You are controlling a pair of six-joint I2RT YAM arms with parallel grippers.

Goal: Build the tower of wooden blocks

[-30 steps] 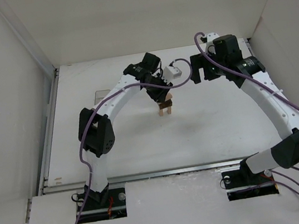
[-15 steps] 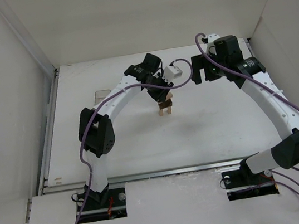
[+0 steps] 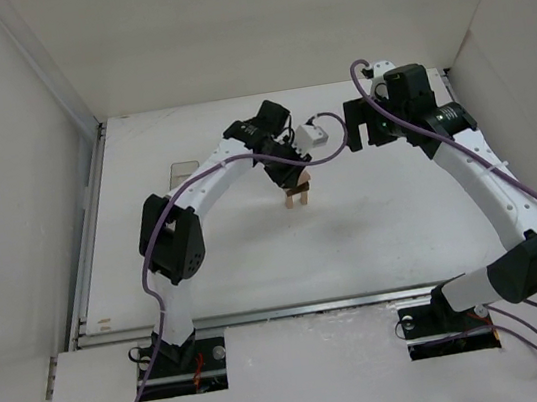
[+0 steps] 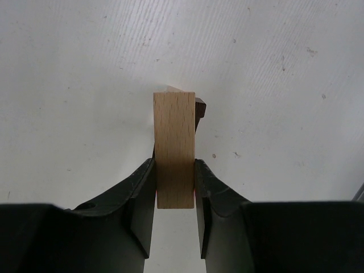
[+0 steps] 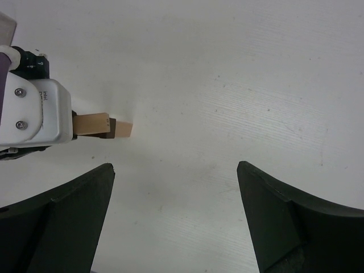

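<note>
The wood block tower (image 3: 297, 196) stands on the white table near the middle, a small light-tan arch. My left gripper (image 3: 292, 179) is right above it, shut on its top wooden block (image 4: 174, 149), which lies lengthwise between the fingers (image 4: 140, 193). A dark piece (image 4: 200, 107) shows at the block's far right corner. In the right wrist view the tower's block (image 5: 92, 123) sticks out from under the left wrist's white camera body (image 5: 35, 111). My right gripper (image 3: 367, 138) is open and empty, to the right of the tower, with bare table between its jaws (image 5: 175, 166).
White walls enclose the table on the left, back and right. A clear plastic box (image 3: 179, 171) lies flat at the left behind the left arm. A metal rail (image 3: 265, 313) runs along the table's near edge.
The left arm has shifted very slightly to the left while still holding the top block. The tower and the right arm have stayed in place.
</note>
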